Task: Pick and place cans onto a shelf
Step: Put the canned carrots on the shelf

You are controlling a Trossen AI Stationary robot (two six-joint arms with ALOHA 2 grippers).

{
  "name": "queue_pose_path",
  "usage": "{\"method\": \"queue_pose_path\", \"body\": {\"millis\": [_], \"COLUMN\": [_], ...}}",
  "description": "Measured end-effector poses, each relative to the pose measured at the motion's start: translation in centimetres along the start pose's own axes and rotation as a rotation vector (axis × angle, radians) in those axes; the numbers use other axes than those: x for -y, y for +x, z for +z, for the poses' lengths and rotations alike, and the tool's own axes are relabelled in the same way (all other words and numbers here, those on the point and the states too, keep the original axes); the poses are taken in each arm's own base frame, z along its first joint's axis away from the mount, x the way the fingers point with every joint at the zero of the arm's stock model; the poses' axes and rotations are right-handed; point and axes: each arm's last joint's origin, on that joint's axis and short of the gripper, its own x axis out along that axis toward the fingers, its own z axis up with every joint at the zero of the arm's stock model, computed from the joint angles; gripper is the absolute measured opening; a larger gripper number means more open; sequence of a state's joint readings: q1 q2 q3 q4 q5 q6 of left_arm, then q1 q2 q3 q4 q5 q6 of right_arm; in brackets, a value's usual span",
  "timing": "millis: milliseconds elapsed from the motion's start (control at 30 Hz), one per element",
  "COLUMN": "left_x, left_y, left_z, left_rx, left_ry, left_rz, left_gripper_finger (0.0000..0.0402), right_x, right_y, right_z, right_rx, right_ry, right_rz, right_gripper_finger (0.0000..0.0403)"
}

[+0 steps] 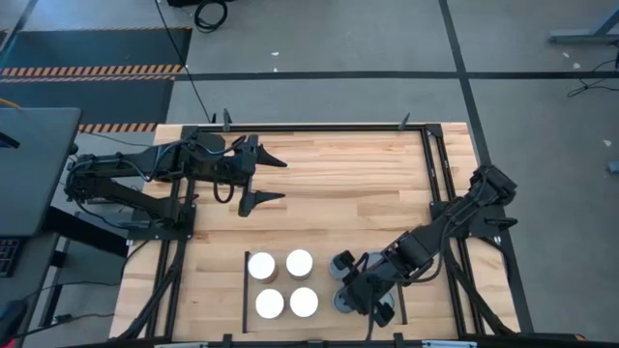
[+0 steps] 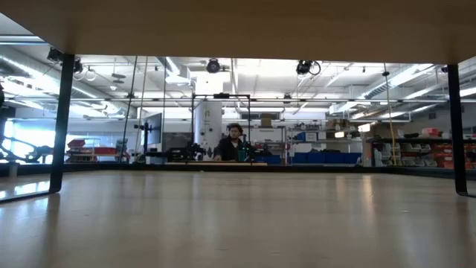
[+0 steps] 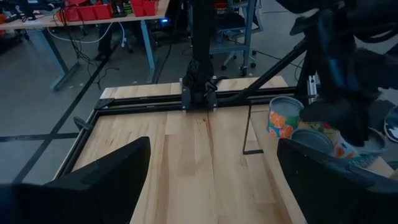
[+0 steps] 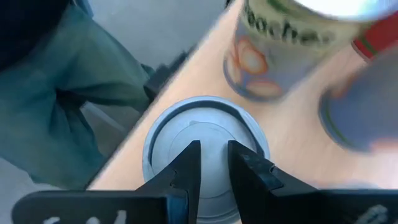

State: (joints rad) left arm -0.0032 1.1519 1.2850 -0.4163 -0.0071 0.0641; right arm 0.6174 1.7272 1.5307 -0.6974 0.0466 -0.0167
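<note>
A grey-topped round metal can (image 4: 205, 155) at lower centre is being overhung by the right gripper (image 4: 214, 163), fingers nearly together, gripping nothing.

Left arm folded along far-left table side, left gripper (image 1: 266, 180) idle, fingers (image 3: 106, 180) spread wide. Right arm stretched diagonally toward near edge, right gripper (image 4: 213, 163) pointing down, fingers nearly together.
</note>
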Motion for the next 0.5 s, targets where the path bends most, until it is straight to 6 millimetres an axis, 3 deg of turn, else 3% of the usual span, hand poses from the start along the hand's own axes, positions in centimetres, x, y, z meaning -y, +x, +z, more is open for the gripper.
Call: {"method": "queue_pose_path", "body": {"millis": [500], "left_x": [-0.06], "left_y": [-0.02], "left_z": [0.56], "left_rx": [0.055], "left_ry": [-0.017], "left_rz": [0.012], "left_gripper_finger": [0.0357], "right_x": [0.31], "right_y": [0.03], "right_z": [0.49], "right_rx": [0.051], "right_ry": [-0.019], "right_rz": [0.01], "right_gripper_finger": [0.0087]}}
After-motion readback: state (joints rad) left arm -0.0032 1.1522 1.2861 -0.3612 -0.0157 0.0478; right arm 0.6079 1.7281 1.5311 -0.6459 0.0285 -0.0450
